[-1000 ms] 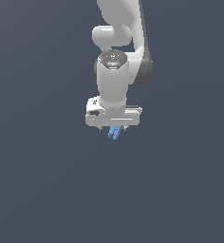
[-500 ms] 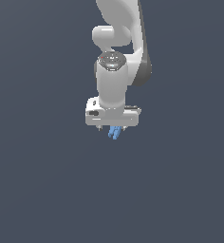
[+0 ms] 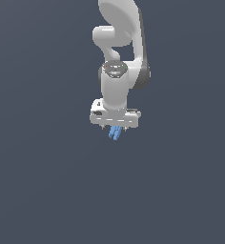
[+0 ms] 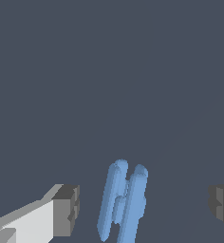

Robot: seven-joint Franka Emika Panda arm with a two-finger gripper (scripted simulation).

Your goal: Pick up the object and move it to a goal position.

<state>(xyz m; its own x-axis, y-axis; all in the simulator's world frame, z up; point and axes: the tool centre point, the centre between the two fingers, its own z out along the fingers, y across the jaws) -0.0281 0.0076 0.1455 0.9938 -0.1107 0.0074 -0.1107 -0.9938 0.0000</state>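
While you watch from the exterior view, the white-grey Panda arm [image 3: 121,57] comes in from the top of the picture, bends through a rounded elbow and turns straight down, its wrist column standing upright over the flat white hand block. The white-grey claw [image 3: 115,129] points downward beneath that block, and only short stubs of it show there.

Around the arm you see nothing but an even, dark slate-grey ground that fills both views. You cannot tell from the pictures whether it is a worktop or a backdrop, and no edge or seam marks it.

From the wrist view you see the two dark grey finger pads [image 4: 66,210] standing wide apart, one on a white finger at one side of the picture and the other just showing at the opposite edge. The claw is spread well open, and neither pad touches anything.

Look between those pads and you find the small light-blue object of short parallel rods joined side by side [image 4: 122,201]. It sits in the gap, nearer the pad on the white finger than the other one, with clear grey ground showing on both sides of it. In the exterior view the same light-blue piece [image 3: 115,133] shows just under the hand block, slightly tilted.
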